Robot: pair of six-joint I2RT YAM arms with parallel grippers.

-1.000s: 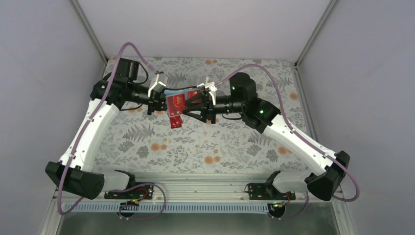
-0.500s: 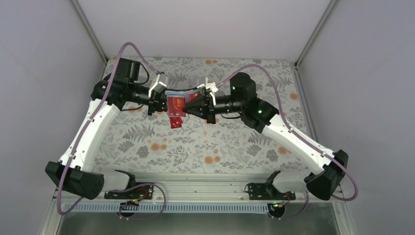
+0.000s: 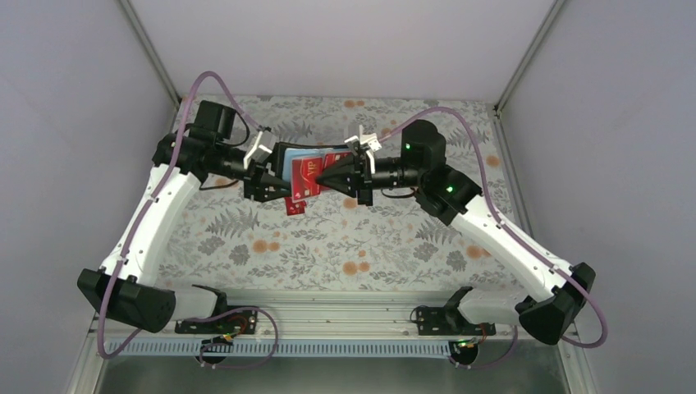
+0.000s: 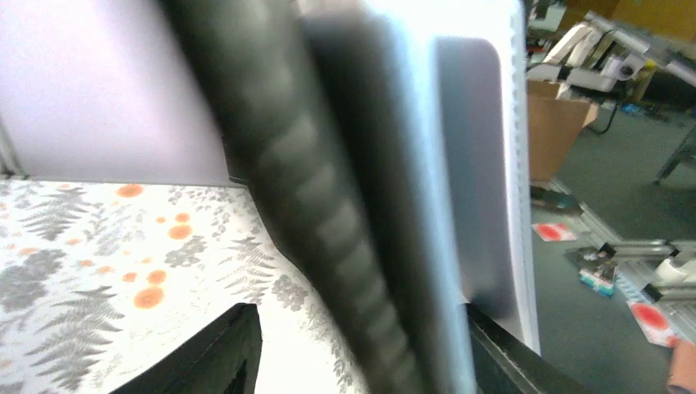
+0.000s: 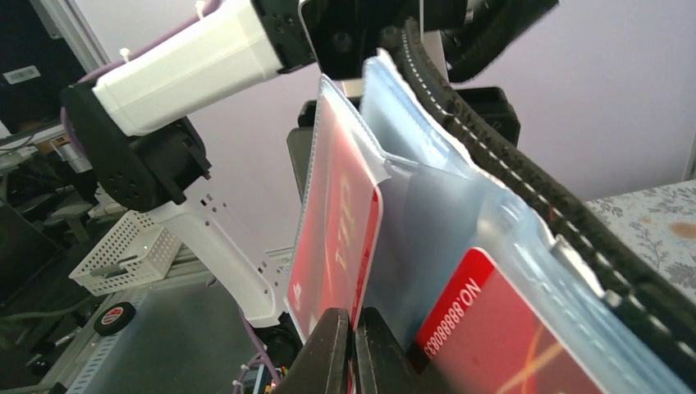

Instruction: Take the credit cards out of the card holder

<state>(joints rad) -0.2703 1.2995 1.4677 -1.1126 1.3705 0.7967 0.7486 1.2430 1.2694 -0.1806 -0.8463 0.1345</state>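
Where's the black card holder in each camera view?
Top external: card holder just up-left of centre.
Left wrist: card holder fills the middle, blurred, very close.
Right wrist: card holder runs from top centre to lower right.
Shared landmark: the floral tablecloth.

The cards (image 5: pixel 341 238) are red with pale lettering; the holder (image 5: pixel 427 205) is black outside, pale blue within. The worktop (image 3: pixel 328 246) is white with grey ferns and orange blossoms. The cables (image 3: pixel 209 76) are purple.

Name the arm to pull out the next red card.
Right. The right tool pinches the edge of a flat red card; the left tool is open around the black folding card holder.
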